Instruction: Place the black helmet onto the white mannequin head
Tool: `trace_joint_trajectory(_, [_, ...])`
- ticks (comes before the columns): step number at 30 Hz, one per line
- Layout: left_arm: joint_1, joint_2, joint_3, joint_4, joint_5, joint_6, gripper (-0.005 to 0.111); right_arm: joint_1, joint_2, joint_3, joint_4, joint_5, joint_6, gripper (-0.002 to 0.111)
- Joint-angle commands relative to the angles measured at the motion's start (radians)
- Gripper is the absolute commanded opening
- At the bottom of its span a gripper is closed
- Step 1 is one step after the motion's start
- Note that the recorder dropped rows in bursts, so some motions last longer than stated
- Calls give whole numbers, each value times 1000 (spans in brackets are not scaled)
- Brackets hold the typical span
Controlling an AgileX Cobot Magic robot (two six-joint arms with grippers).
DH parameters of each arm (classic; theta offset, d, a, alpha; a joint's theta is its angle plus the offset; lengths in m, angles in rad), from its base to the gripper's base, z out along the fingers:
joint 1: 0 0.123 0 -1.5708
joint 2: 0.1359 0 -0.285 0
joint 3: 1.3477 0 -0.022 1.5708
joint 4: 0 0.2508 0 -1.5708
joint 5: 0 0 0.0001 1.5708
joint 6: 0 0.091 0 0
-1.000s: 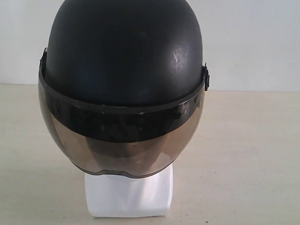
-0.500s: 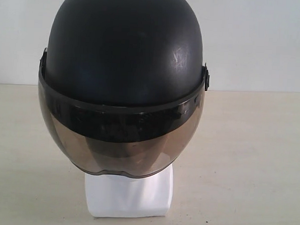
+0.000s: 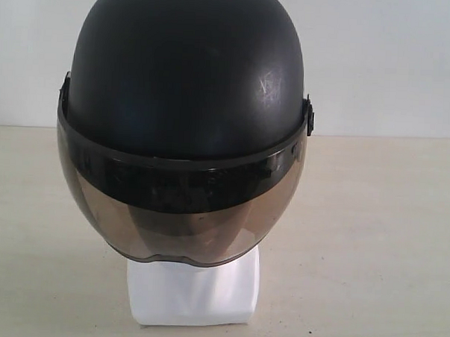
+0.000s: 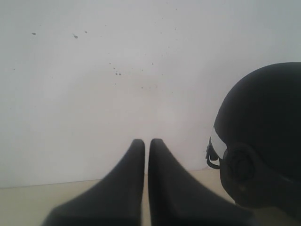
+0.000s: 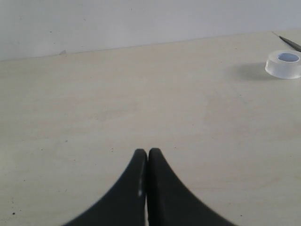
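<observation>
The black helmet (image 3: 186, 77) sits upright on the white mannequin head, whose squarish base (image 3: 193, 294) shows below the smoky visor (image 3: 178, 211); the face is only a dim shape behind the tint. Neither gripper appears in the exterior view. In the left wrist view the helmet (image 4: 263, 136) stands off to one side with a sliver of white head (image 4: 217, 143) at its rim, and my left gripper (image 4: 146, 143) is shut on nothing, apart from it. My right gripper (image 5: 147, 153) is shut and empty over bare tabletop.
The pale wooden table (image 3: 372, 220) runs back to a white wall (image 3: 379, 63). A roll of clear tape (image 5: 283, 63) lies on the table in the right wrist view, with a thin dark object (image 5: 289, 42) beside it at the frame's edge.
</observation>
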Motion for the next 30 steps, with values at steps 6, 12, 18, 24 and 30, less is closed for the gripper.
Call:
trace_joint_trajectory(6, [2,-219,48,-6,-8,-33,4,-3,-5,0,2,-5,0,0])
trace_joint_trajectory(12, [3,-345,67,-285,56,-295,4,-3,-5,0,2,-5,0,0])
trace_joint_trajectory(18, [3,-363,67,-786,76,12,4,-3,-5,0,2,-5,0,0])
trace_joint_trajectory(24, [3,-363,117,-1332,185,1377,4,-3,-5,0,2,-5,0,0])
trace_joint_trajectory(30, [3,-363,203,-1966,301,2017,4,-3,-5,0,2,-5,0,0])
